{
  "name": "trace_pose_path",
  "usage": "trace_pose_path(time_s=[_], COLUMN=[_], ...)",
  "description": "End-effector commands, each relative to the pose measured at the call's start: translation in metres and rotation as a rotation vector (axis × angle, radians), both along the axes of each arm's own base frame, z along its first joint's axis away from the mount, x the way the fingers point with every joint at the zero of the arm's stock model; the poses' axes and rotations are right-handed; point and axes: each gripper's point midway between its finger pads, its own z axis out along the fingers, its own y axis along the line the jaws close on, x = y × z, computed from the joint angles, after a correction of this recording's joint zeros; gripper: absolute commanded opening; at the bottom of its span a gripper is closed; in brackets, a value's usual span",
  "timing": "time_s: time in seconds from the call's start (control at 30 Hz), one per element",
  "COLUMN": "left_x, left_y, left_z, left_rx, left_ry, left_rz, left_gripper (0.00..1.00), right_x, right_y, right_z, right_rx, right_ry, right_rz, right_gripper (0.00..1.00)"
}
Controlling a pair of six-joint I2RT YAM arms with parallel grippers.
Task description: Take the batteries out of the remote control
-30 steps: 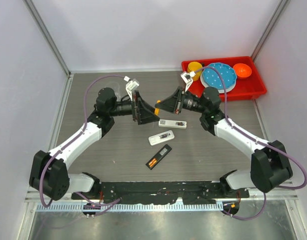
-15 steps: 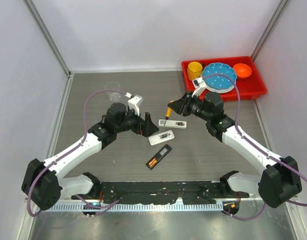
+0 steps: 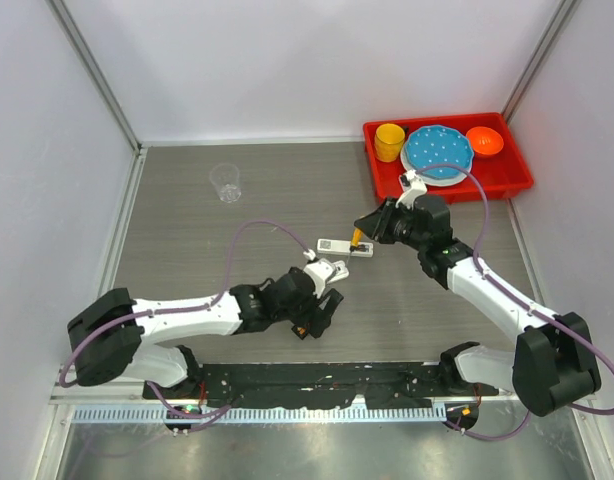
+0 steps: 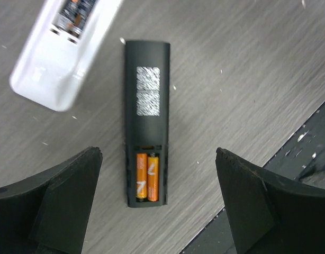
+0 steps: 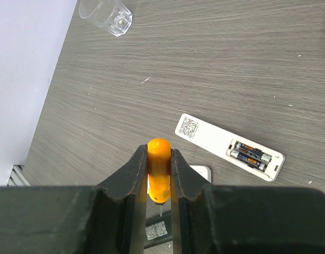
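A black remote [image 4: 147, 106] lies face down with its compartment open, two orange batteries [image 4: 146, 176] side by side inside. My left gripper [image 4: 157, 198] is open and hovers over it, jaws wide on either side; in the top view the left gripper [image 3: 322, 303] hides it. A white remote [image 5: 215, 138] holds two dark grey batteries [image 5: 251, 154] in its open bay. My right gripper [image 5: 159, 164] is shut on an orange-handled pointed tool [image 5: 159, 174], above that remote.
A second white remote [image 4: 62, 47] lies beside the black one. A clear cup [image 3: 225, 182] stands at the back left. A red tray [image 3: 517, 180] at the back right holds a yellow cup [image 3: 389, 140], a blue plate [image 3: 437, 152] and an orange bowl [image 3: 484, 141].
My left arm has swung down and toward the near edge, ending over the black remote. My right gripper has come down with the tool to above the far white remote.
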Motion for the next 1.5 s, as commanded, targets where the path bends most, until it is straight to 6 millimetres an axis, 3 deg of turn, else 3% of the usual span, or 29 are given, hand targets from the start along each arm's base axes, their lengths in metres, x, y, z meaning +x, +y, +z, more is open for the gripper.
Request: trace_pose_path(time_s=[0.0, 0.17, 0.33, 0.43, 0.47, 0.57, 0.6, 0.77, 0.8, 0.97, 1.1, 1.17, 1.2, 1.3, 1.33, 1.47], left_x=[-0.004, -0.022, -0.034, -0.041, -0.041, -0.039, -0.037, -0.019, -0.013, 0.009, 0.028, 0.04, 0.051, 0.06, 0.061, 0.054], left_y=[0.005, 0.011, 0.02, 0.017, 0.018, 0.016, 0.013, -0.003, -0.014, -0.047, -0.082, -0.09, -0.096, -0.103, -0.101, -0.086], left_z=[-0.015, -0.034, -0.051, -0.056, -0.058, -0.059, -0.06, -0.054, -0.046, -0.04, -0.031, -0.035, -0.028, -0.026, -0.027, -0.027], left_rx=[0.054, 0.08, 0.123, 0.131, 0.141, 0.163, 0.167, 0.189, 0.171, 0.186, 0.115, 0.104, 0.084, 0.059, 0.065, 0.039], left_ry=[-0.056, -0.017, 0.018, 0.035, 0.038, 0.022, 0.015, -0.08, -0.102, -0.18, -0.168, -0.148, -0.154, -0.12, -0.117, -0.084], left_rz=[0.072, 0.079, 0.076, 0.034, 0.03, 0.021, 0.016, -0.024, -0.031, -0.095, -0.164, -0.194, -0.198, -0.234, -0.231, -0.238], left_gripper=[0.9, 0.79, 0.74, 0.65, 0.55, 0.32, 0.29, 0.24, 0.24, 0.24, 0.27, 0.29, 0.32, 0.46, 0.57, 0.8], right_x=[0.002, 0.003, 0.003, 0.004, 0.004, 0.004, 0.006, 0.009, 0.007, 0.007, 0.004, 0.003, 0.002, 0.0, -0.001, -0.003], right_y=[0.005, 0.003, 0.001, -0.001, -0.002, -0.005, -0.008, -0.03, -0.034, -0.056, -0.061, -0.064, -0.065, -0.067, -0.067, -0.066], right_z=[0.015, 0.015, 0.017, 0.018, 0.019, 0.02, 0.021, 0.017, 0.017, 0.017, 0.017, 0.017, 0.015, 0.011, 0.01, 0.005], right_rx=[0.043, 0.044, 0.047, 0.049, 0.05, 0.049, 0.048, 0.016, 0.017, 0.028, 0.023, 0.019, 0.016, 0.011, 0.011, 0.007], right_ry=[-0.051, -0.051, -0.058, -0.064, -0.063, -0.069, -0.071, -0.056, -0.057, -0.051, -0.05, -0.049, -0.045, -0.038, -0.036, -0.03], right_rz=[0.019, 0.016, 0.011, 0.007, 0.002, -0.007, -0.014, -0.086, -0.099, -0.165, -0.176, -0.186, -0.187, -0.193, -0.194, -0.184], right_gripper=[0.01, 0.01, 0.01, 0.01, 0.01, 0.01, 0.01, 0.01, 0.01, 0.01, 0.01, 0.01, 0.01, 0.01, 0.01, 0.01])
